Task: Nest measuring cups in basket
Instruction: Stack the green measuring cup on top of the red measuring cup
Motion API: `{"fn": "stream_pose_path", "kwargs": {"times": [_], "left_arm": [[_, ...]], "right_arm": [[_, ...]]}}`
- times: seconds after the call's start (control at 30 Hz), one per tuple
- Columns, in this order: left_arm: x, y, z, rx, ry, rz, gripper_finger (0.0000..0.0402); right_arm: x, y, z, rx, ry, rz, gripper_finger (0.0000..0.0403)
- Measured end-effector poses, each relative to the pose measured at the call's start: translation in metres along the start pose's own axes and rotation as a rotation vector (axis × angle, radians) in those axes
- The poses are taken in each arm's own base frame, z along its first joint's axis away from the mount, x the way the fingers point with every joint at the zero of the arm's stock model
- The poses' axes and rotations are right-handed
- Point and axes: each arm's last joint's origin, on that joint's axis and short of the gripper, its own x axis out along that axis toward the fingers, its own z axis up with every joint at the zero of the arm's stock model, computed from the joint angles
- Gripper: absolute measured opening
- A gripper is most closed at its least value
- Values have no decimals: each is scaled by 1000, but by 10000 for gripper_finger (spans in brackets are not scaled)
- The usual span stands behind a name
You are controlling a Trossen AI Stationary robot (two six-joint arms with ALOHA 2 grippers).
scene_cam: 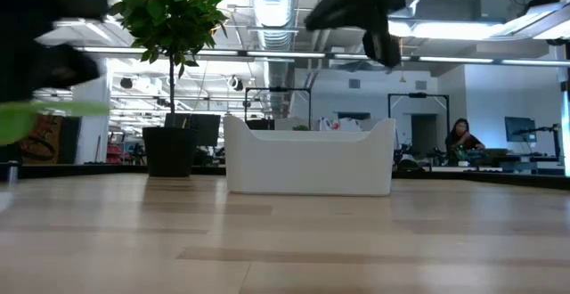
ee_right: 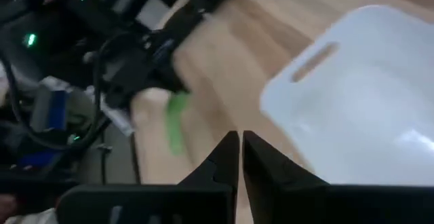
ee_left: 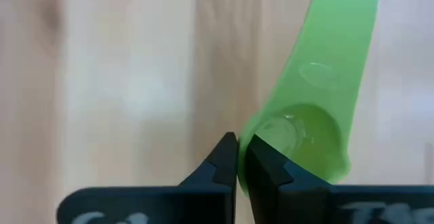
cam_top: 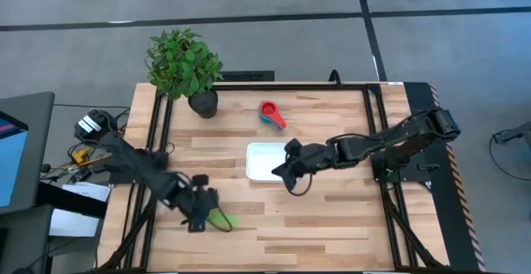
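Observation:
The green measuring cup (cam_top: 222, 218) is at my left gripper (cam_top: 202, 210), near the table's near left part. It shows large in the left wrist view (ee_left: 308, 125) and as a green blur in the low view (scene_cam: 36, 116). My left gripper (ee_left: 237, 157) is shut on it. A red cup sits in a light blue cup (cam_top: 271, 114) on the far middle of the table. The other cups do not show. The white basket (cam_top: 264, 159) stands on its flat bottom at the table's middle (scene_cam: 309, 156). My right gripper (cam_top: 288, 173) hovers slightly open over the basket's near right corner (ee_right: 239, 149). My left gripper pinches the green cup by the rim of its bowl (ee_left: 252, 142), on the side away from the handle. The handle (ee_left: 342, 27) points away from the fingers, toward the table's right. In the low view the cup is above the table top, lifted clear.
A dark plant pot with a leafy plant (cam_top: 202, 101) stands at the far left of the table. Black frame rails (cam_top: 162, 133) run along the table's left and right sides. Bare wood (cam_top: 332, 224) lies between the green cup and the near right corner.

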Motion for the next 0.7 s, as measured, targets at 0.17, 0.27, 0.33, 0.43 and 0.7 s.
{"fn": "stream_pose_path", "kwargs": {"times": [0.17,0.27,0.33,0.43,0.7], "left_arm": [[-21,13,53,220,-108,57,3],[-37,23,84,320,-176,95,2],[-48,32,103,367,-226,124,2],[-62,46,125,406,-279,168,2],[-81,84,154,462,-329,233,2]], "right_arm": [[-1,12,1,47,26,154,87],[-2,16,2,48,69,232,118],[-2,17,1,44,103,264,134],[-2,18,0,41,124,286,149],[-1,11,19,65,47,305,144]]}}
